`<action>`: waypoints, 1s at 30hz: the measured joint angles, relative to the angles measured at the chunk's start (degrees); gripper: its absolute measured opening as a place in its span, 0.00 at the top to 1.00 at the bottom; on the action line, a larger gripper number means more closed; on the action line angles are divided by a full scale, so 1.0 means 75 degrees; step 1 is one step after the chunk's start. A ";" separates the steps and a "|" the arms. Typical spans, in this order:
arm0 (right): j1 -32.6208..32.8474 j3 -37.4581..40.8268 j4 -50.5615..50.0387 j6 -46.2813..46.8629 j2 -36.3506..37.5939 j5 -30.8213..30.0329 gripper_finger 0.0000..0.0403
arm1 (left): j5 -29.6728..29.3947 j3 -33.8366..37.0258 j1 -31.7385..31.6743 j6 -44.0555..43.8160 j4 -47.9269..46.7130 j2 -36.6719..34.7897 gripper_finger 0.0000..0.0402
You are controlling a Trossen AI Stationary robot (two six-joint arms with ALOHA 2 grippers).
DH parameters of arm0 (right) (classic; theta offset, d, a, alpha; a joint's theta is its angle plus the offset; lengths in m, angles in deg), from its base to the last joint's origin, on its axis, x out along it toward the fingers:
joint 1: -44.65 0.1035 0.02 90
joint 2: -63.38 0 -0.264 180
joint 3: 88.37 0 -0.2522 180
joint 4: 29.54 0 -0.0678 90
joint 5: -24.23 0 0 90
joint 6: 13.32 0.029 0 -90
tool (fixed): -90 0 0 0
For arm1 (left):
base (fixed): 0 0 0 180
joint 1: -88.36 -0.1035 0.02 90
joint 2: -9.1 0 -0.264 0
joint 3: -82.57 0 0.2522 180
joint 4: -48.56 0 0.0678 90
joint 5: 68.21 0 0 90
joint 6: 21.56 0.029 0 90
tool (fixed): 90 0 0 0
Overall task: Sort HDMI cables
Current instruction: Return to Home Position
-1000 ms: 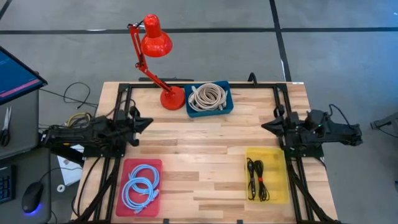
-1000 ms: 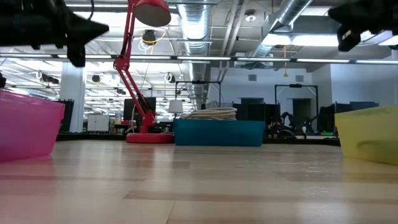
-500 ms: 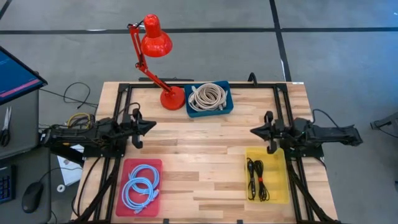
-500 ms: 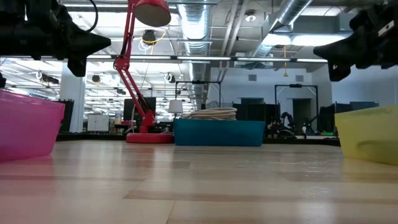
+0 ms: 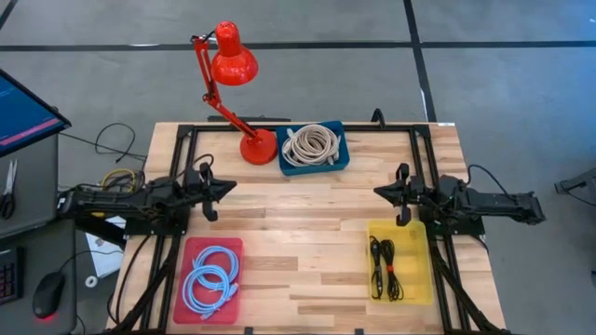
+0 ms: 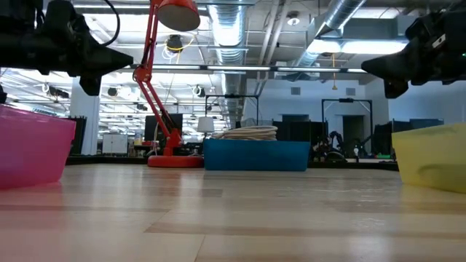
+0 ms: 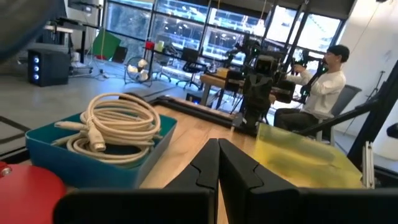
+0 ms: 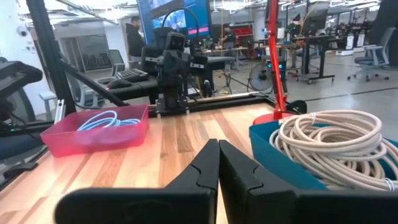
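The HDMI cables lie sorted in three bins. Beige-white coils (image 5: 311, 144) fill the blue bin (image 5: 341, 158) at the table's far middle. Light-blue coils (image 5: 211, 279) rest in the pink bin (image 5: 182, 302) near left. Thin black bundles (image 5: 385, 267) lie in the yellow bin (image 5: 416, 279) near right. My left gripper (image 5: 230, 187) is shut and level above the table's left side, pointing right. My right gripper (image 5: 377, 193) is shut and level above the right side, pointing left. Neither holds anything.
A red desk lamp (image 5: 235, 65) stands on its base (image 5: 258, 146) next to the blue bin at the far edge. Bare wood (image 5: 298, 214) lies between the two grippers. In the room beyond the table, a person (image 7: 323, 81) sits at a desk.
My right gripper has come down and reached toward the table's middle, staying shut. My left gripper has sunk a little and edged toward the middle, also shut. The cables have not moved.
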 joint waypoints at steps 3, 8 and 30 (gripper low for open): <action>-0.0012 0.0000 -0.0003 0.0006 -0.0028 0.0002 1.00 | -0.0002 0.0000 0.0000 0.0000 -0.0002 0.0162 0.99; 0.0014 0.0003 -0.0002 0.0006 -0.0024 0.0005 1.00 | -0.0002 0.0000 0.0000 0.0002 0.0001 0.0382 0.99; 0.0014 0.0009 -0.0005 0.0006 -0.0024 0.0005 1.00 | 0.0026 -0.0003 0.0000 0.0000 0.0038 0.0714 0.98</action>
